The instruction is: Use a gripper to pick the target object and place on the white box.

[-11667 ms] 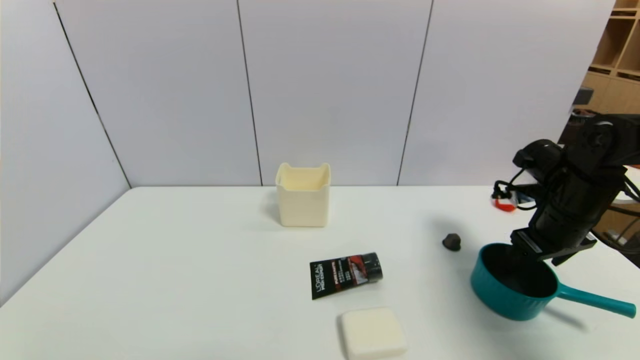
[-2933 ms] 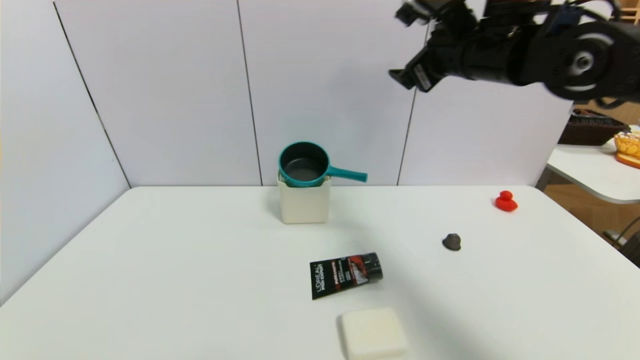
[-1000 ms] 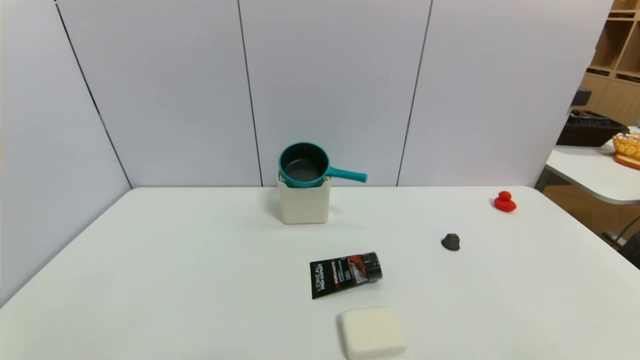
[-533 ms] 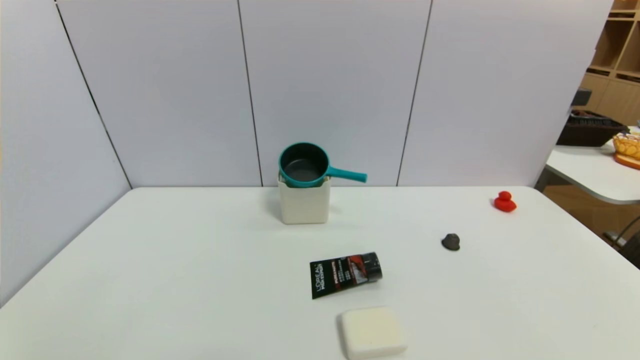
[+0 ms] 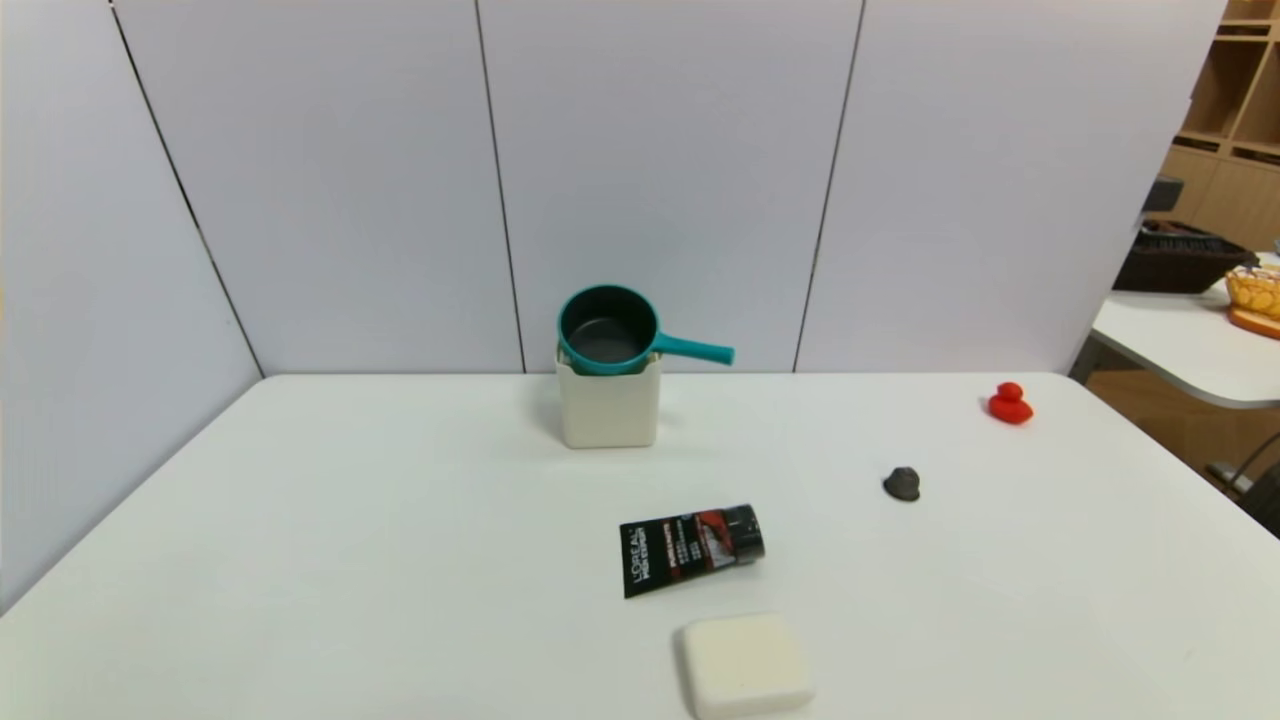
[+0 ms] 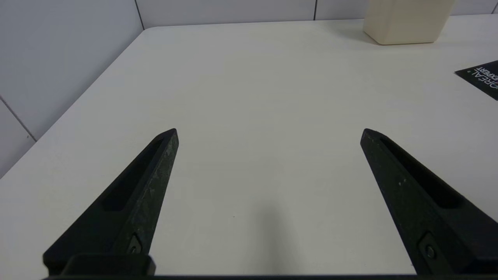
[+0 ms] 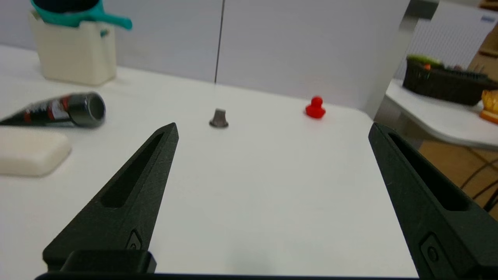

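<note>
The task was judged to be finished, so far as could be seen: the teal saucepan [image 5: 607, 331] was seated in the mouth of the white box [image 5: 608, 408], its rim resting on the box's notched top and its long handle projecting past one side, with nothing holding it. No arm was seen in the head view. The right gripper [image 7: 272, 130] was still moving well above the near part of the table [image 5: 400, 520], its jaws spread wide and empty; the box with the pan was seen far ahead of the jaws and off beyond the outer side of one finger, well apart from them. A black tube [image 7: 58, 111] and a flat cream pad [image 7: 29, 151] lay nearer on that same side, while a small dark cap [image 7: 218, 118] and a red duck [image 7: 315, 109] stood ahead between the fingertips, farther off. The left gripper [image 6: 270, 132] was likewise released and held nothing, bare tabletop lying between its jaws and the base of the box seen far ahead, past one fingertip. Nothing further was judged to be left, unless the pan's seat proved unsteady.
</note>
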Controlling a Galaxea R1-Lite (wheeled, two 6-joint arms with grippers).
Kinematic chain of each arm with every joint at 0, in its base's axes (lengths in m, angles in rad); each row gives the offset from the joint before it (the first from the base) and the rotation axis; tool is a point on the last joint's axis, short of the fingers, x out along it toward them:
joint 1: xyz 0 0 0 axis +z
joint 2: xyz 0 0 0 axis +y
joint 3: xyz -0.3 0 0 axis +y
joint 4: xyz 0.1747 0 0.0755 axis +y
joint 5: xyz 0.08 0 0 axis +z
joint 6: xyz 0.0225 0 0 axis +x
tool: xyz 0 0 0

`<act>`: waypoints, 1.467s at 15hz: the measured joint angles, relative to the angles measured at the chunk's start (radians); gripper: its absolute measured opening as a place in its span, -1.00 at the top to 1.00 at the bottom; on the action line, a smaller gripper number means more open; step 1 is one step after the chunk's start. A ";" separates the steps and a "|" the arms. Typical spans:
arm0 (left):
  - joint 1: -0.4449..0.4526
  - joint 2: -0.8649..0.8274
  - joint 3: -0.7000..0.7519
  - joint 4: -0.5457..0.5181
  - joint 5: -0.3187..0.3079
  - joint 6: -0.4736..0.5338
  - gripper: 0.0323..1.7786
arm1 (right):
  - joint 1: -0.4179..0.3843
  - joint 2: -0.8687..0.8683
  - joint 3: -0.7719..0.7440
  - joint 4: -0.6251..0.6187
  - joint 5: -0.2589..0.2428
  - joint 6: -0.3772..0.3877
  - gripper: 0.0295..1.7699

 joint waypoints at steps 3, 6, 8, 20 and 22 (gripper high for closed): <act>0.000 0.000 0.000 0.000 0.000 0.000 -0.90 | 0.001 -0.001 0.007 0.089 -0.025 0.003 -0.91; 0.000 0.000 0.000 0.000 0.000 0.000 -0.90 | 0.001 -0.001 0.008 0.098 -0.026 0.023 -0.91; 0.000 0.000 0.000 0.000 0.000 0.000 -0.90 | 0.000 -0.001 0.008 0.101 -0.030 0.072 -0.91; 0.000 0.000 0.000 0.000 0.000 0.000 -0.90 | 0.001 -0.001 0.008 0.106 -0.084 0.213 -0.92; 0.000 0.000 0.000 0.000 0.000 0.000 -0.90 | 0.001 -0.001 0.008 0.106 -0.084 0.213 -0.92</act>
